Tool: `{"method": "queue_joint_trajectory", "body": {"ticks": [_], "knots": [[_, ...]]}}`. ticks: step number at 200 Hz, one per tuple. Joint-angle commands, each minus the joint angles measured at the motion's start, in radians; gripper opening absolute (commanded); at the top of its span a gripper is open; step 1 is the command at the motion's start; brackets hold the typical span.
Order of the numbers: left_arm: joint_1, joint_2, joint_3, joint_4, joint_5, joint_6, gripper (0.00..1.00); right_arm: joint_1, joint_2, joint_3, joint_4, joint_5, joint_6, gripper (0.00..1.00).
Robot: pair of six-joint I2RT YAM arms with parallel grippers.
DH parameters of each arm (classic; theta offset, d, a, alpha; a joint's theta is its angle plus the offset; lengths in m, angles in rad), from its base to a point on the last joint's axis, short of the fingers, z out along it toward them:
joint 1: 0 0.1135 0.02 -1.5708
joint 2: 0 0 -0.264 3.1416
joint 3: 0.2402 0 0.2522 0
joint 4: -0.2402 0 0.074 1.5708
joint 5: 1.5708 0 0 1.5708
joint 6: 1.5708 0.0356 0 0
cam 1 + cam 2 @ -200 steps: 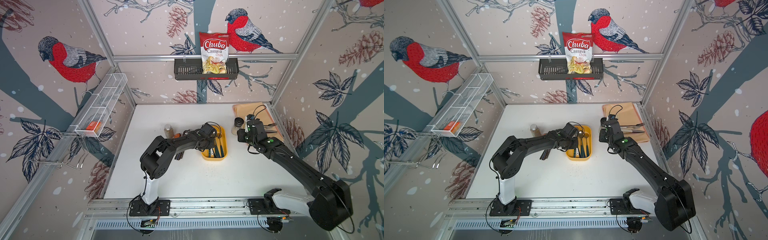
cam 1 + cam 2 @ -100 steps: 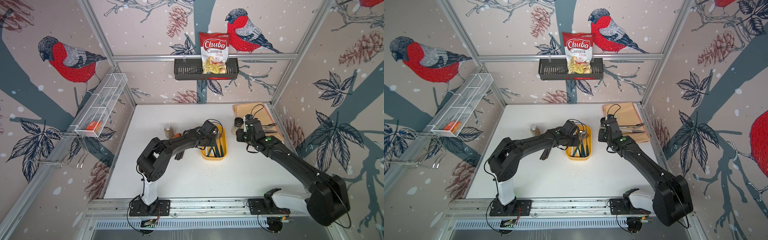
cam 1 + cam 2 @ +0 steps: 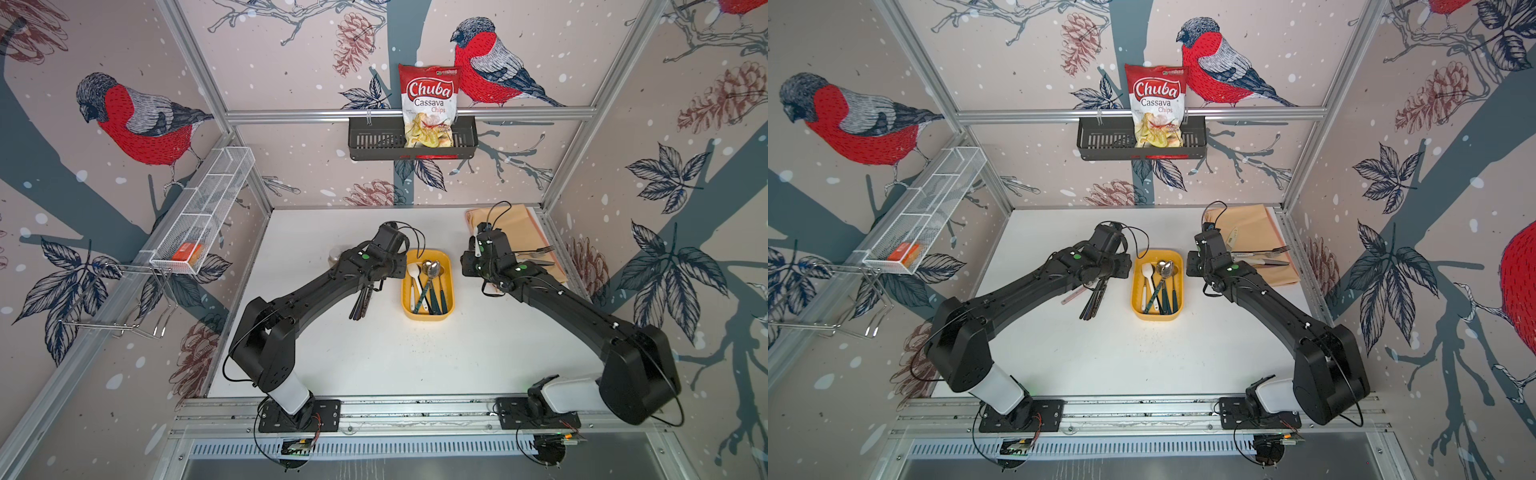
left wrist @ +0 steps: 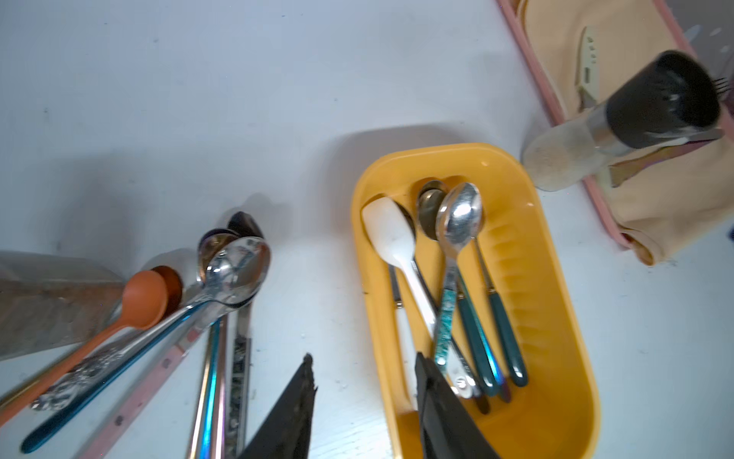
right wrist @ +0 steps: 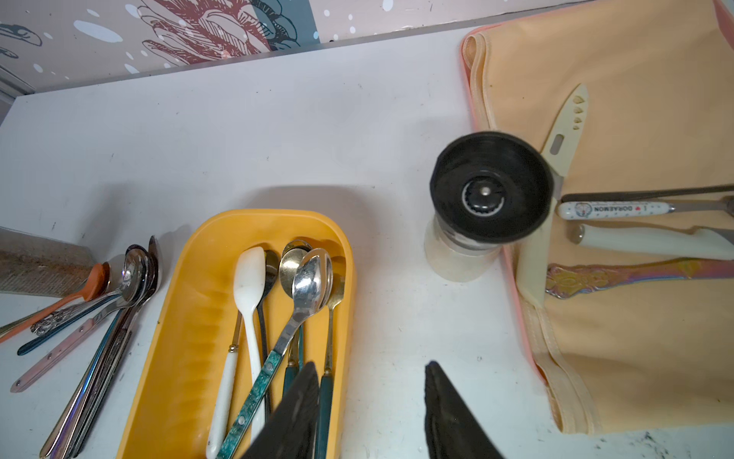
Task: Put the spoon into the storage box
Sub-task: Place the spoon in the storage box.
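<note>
On the bench (image 3: 415, 365), the yellow storage box (image 4: 556, 286) already holds several spoons, among them a steel spoon with speckled teal handle (image 4: 451, 278); at its 9 o'clock a pile of loose spoons (image 4: 214, 302) waits; left gripper (image 4: 363, 401) jaws apart and empty; right gripper (image 5: 371, 409) jaws apart too.

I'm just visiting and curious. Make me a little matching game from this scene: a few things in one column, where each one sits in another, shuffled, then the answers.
Things:
1. white spoon
2. orange spoon
3. chips bag
4. fork

Places:
A. on the beige cloth
B. in the black basket on the back wall
C. in the yellow storage box
D. on the bare table, in the pile beside the box

Pairs: 1-C, 2-D, 3-B, 4-A
</note>
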Motion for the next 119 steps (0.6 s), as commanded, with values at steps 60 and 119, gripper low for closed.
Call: {"method": "queue_joint_trajectory", "body": {"ticks": [60, 119], "knots": [[0.067, 0.070, -0.134, 0.037, 0.046, 0.099, 0.43, 0.055, 0.058, 0.044, 0.030, 0.046, 0.025, 0.45], [0.104, 0.119, -0.189, 0.075, 0.065, 0.111, 0.44, 0.066, 0.077, 0.053, 0.025, 0.063, 0.042, 0.45]]}}
